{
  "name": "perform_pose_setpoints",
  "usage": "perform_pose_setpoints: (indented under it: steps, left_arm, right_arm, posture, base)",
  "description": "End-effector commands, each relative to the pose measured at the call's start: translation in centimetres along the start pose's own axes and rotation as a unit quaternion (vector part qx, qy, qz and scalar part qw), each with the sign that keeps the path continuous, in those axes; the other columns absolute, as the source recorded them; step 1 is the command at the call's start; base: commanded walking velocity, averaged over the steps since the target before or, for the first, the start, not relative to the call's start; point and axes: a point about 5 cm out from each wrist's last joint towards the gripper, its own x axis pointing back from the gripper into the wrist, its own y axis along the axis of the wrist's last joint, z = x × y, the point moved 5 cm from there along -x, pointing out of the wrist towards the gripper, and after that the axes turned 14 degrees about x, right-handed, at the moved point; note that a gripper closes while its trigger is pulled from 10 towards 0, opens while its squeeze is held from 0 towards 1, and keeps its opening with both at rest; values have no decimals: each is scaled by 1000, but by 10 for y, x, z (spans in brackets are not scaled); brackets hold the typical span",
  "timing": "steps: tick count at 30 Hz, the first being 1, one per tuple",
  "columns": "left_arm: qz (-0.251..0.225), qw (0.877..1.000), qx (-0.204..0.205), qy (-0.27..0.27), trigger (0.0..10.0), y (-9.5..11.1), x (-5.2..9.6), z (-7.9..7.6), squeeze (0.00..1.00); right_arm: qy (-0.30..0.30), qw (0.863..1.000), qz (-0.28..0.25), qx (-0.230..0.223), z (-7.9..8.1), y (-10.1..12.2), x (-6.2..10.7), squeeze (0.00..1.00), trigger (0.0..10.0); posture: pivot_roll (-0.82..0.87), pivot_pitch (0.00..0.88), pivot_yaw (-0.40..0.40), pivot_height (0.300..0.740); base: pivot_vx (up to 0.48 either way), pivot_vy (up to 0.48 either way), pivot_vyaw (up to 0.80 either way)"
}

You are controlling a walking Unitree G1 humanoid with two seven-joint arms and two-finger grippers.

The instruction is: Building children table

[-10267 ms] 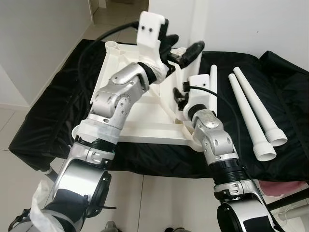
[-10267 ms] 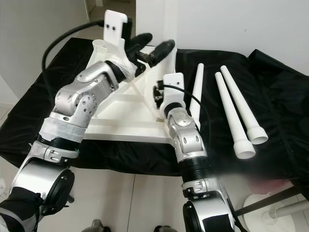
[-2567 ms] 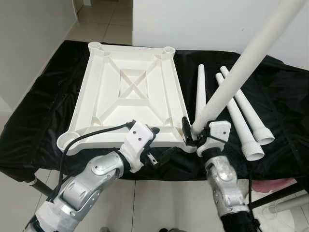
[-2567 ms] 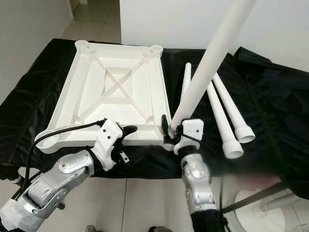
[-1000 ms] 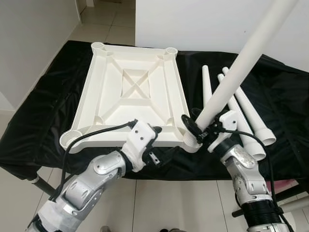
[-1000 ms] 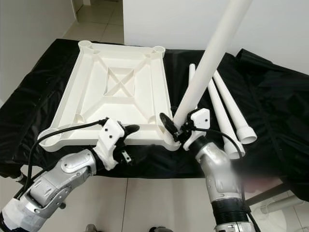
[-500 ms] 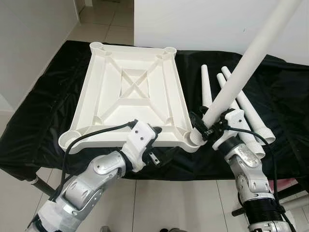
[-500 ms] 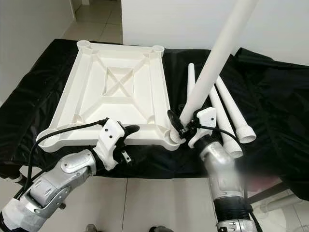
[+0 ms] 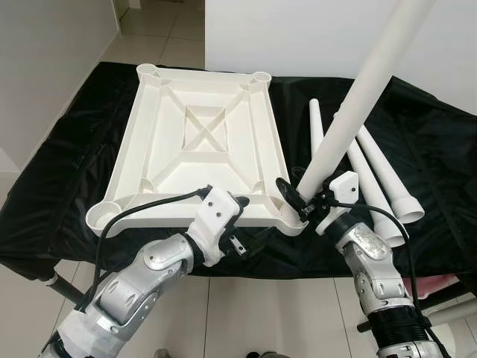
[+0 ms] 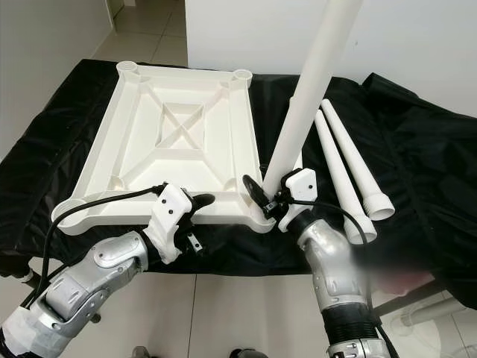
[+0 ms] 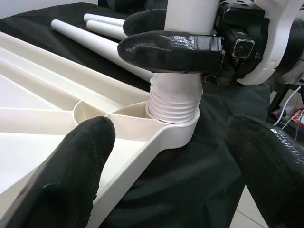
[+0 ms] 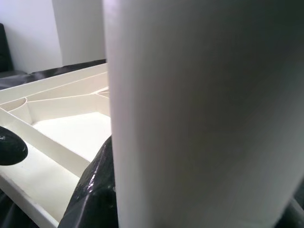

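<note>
Right gripper [image 9: 304,200] clamped round the white table leg [image 9: 358,104] low down, holding it near upright so the threaded end sits in the near-right corner socket [image 11: 176,128] of the upside-down tabletop [image 9: 201,142]. Probably mid screw-in. Left gripper [image 9: 250,237] spread open at the near edge, gripping nothing. Three spare legs [image 9: 373,179] lying on the black cloth [image 9: 67,171]. Other sockets empty.

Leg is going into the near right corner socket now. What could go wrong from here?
The leg leans in the right pincer, and its threaded end sits at the socket, so it may jam or cross-thread. The left pincer hangs open off the tabletop, so twisting may slide it on the black cloth. Three spare legs lie close beside the right arm.
</note>
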Motion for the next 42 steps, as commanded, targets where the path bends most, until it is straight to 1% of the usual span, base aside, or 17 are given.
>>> perform_pose_setpoints:
  steps: [1,3,5,9,11,14,18,21,24,26,28,31,33,34,35,38,42]
  left_arm:
    - [17,998,-1,-66,10000,-3,1,-17,0]
    - [17,998,-1,-67,10000,-3,1,-17,0]
    - [17,997,-1,-70,10000,-3,0,-18,0]
    - [17,997,-1,-72,10000,-3,-1,-19,0]
    - [17,997,-1,-73,10000,-4,-1,-20,0]
    - [18,997,0,-72,10000,-4,-1,-19,0]
    - [18,997,0,-70,10000,-4,0,-19,0]
    - [18,998,1,-67,10000,-4,1,-19,0]
    - [18,998,2,-66,10000,-4,1,-19,0]
    - [19,998,1,-65,10000,-5,2,-18,0]
    - [19,998,2,-65,10000,-5,2,-18,0]
    - [19,998,2,-65,10000,-5,2,-18,0]
    - [19,998,1,-64,10000,-5,3,-18,0]
    - [19,998,1,-64,10000,-5,3,-18,0]
    - [20,998,-1,-63,10000,-5,3,-18,0]
    - [20,998,-1,-59,10000,-4,4,-16,0]
    - [20,998,-1,-58,10000,-4,4,-16,0]
  right_arm:
    - [13,999,40,-13,7,-20,9,0,10000]
    - [8,999,45,-18,5,-22,10,0,10000]
    - [-4,998,48,-39,4,-22,6,0,10000]
    - [-14,996,65,-52,6,-24,0,0,10000]
    - [-23,996,68,-46,7,-24,-3,0,10000]
    - [-38,994,85,-52,15,-26,-9,0,10000]
    - [-51,993,96,-43,18,-28,-11,0,10000]
    - [-82,991,101,-35,21,-25,-13,0,10000]
    - [-84,991,101,-36,22,-23,-14,0,10000]
    - [-130,984,111,-41,20,-21,-15,0,10000]
    - [-199,970,130,-46,14,-21,-12,0,10000]
    - [-222,964,136,-45,12,-21,-10,0,10000]
    - [-261,953,146,-51,12,-21,-6,0,10000]
    - [-261,953,146,-51,12,-21,-6,0,10000]
    - [-283,945,151,-59,14,-21,-2,0,10000]
    - [-298,940,151,-74,21,-19,-1,0,10000]
    - [-290,944,139,-71,23,-14,-3,0,10000]
  posture:
    - [25,108,-46,740]
    - [23,106,-45,740]
    - [21,103,-44,740]
    - [20,103,-45,740]
    - [20,103,-45,740]
    - [25,106,-50,740]
    - [26,108,-53,740]
    - [29,111,-54,740]
    - [29,111,-54,740]
    - [29,112,-56,740]
    - [30,113,-59,740]
    - [31,114,-59,740]
    - [38,117,-66,740]
    - [38,117,-66,740]
    - [40,118,-68,740]
    - [43,122,-71,740]
    - [44,123,-71,740]
  base:
    - [0,0,0]
    - [0,0,0]
    - [0,0,0]
    - [0,0,0]
    - [0,0,0]
    - [0,0,0]
    - [0,0,0]
    - [0,0,0]
    - [0,0,0]
    - [0,0,0]
    - [0,0,0]
    - [0,0,0]
    - [0,0,0]
    - [0,0,0]
    - [0,0,0]
    - [0,0,0]
    - [0,0,0]
